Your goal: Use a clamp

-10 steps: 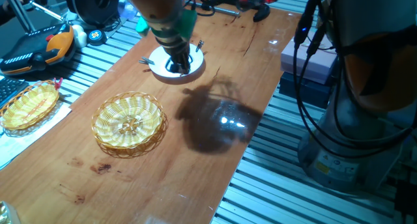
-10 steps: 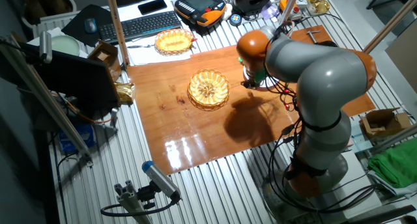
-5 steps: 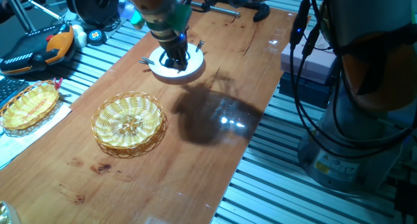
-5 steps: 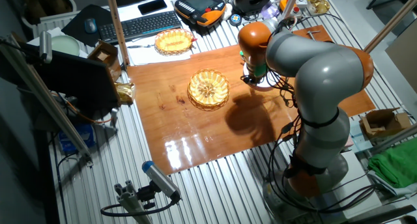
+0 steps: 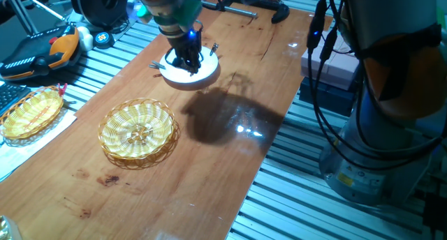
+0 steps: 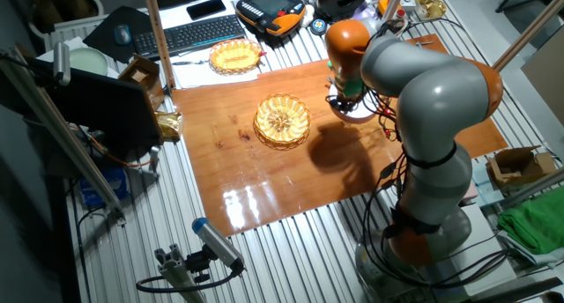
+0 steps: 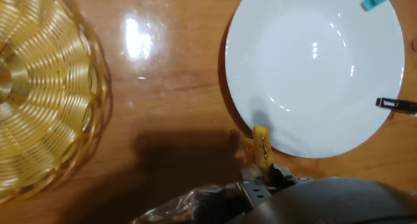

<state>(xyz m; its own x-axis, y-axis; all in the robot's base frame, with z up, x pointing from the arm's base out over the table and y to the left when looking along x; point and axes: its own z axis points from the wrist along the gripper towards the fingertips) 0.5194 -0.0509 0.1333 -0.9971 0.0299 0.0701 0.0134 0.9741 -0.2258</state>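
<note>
The clamp (image 7: 261, 148) is gripped in the closed gripper (image 7: 264, 175), held at the near rim of the white plate (image 7: 313, 68), right of the wicker basket (image 7: 39, 94).

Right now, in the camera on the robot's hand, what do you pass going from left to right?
Round wicker basket → yellow clamp held at the gripper → white plate → black clamp at the plate's right edge.

The clamp (image 7: 261, 146) overlaps the plate (image 7: 313, 68) rim, basket (image 7: 39, 94) left.
</note>
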